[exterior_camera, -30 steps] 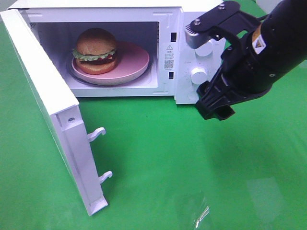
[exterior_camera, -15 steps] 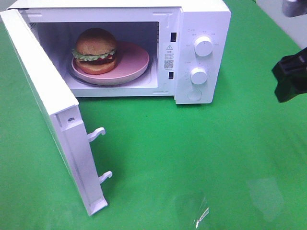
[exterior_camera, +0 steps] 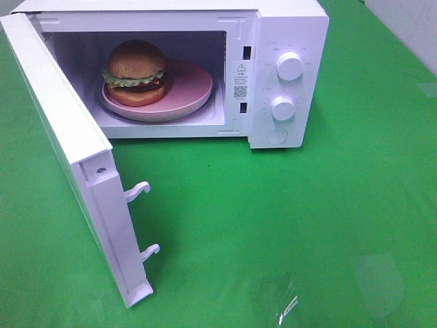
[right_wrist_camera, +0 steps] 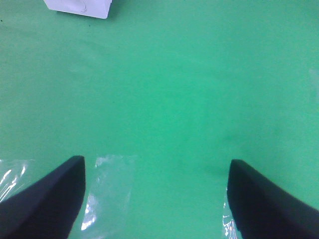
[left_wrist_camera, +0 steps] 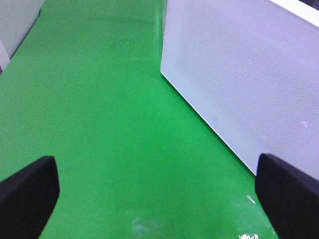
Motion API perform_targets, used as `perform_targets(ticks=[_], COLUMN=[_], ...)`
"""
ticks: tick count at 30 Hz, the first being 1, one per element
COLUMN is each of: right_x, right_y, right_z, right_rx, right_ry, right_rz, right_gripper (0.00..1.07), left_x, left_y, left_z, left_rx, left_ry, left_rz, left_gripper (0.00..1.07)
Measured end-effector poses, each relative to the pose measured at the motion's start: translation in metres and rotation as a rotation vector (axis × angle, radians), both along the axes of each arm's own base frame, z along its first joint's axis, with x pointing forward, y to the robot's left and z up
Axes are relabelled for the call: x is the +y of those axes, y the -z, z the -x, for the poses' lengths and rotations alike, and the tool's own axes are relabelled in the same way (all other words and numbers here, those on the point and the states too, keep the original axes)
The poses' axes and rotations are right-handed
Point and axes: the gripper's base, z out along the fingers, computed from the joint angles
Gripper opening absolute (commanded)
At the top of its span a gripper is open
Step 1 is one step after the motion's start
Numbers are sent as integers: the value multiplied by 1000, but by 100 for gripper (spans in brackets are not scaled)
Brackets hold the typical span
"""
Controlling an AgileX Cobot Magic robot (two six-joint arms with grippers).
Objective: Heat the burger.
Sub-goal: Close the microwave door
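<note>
The burger, with a golden-brown bun and green lettuce, sits on a pink plate inside the white microwave. The microwave door stands wide open toward the front left. Neither arm appears in the exterior high view. My left gripper is open over the green cloth, with the door's perforated outer face beside it. Over bare green cloth my right gripper is open too, nothing between its fingers. A white corner of the microwave shows far ahead of it.
Two white knobs sit on the microwave's right panel. Two door latches stick out from the open door's edge. Green cloth covers the table, with shiny patches near the front.
The right arm has pulled away from in front of the microwave's knobs, moving right and out of the exterior high view. The burger, plate and door have not moved.
</note>
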Motion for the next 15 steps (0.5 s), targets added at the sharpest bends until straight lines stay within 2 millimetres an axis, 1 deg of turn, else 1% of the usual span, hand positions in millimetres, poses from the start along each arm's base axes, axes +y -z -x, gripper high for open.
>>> perform_targets(ticks=[1, 2, 3, 4, 5, 6, 7, 10, 12, 14, 15], right_x=[-2, -2, -5, -5, -7, -7, -9, -11, -17, -17, -21], right_y=[-5, -5, -10, -10, -14, -14, -12, -10, 7, 7, 14], right_z=[8, 8, 17, 17, 27, 27, 36, 42, 66, 66, 82], right_rx=[-20, -20, -45, -45, -76, -76, -90, -95, -110, -110, -143], right_ry=[2, 2, 4, 4, 4, 4, 0, -3, -6, -6, -11], right_rz=[-5, -5, -11, -11, -19, -19, -20, -19, -20, -20, -25], right_gripper=[75, 75, 75, 75, 75, 75, 75, 75, 75, 75, 75], left_x=[0, 0, 0, 0, 0, 0, 0, 0, 0, 0, 0], left_y=[0, 0, 0, 0, 0, 0, 0, 0, 0, 0, 0], left_z=[0, 0, 0, 0, 0, 0, 0, 0, 0, 0, 0], left_rx=[0, 0, 0, 0, 0, 0, 0, 0, 0, 0, 0], left_ry=[0, 0, 0, 0, 0, 0, 0, 0, 0, 0, 0], left_rz=[0, 0, 0, 0, 0, 0, 0, 0, 0, 0, 0], left_gripper=[100, 100, 100, 100, 100, 100, 100, 100, 100, 100, 100])
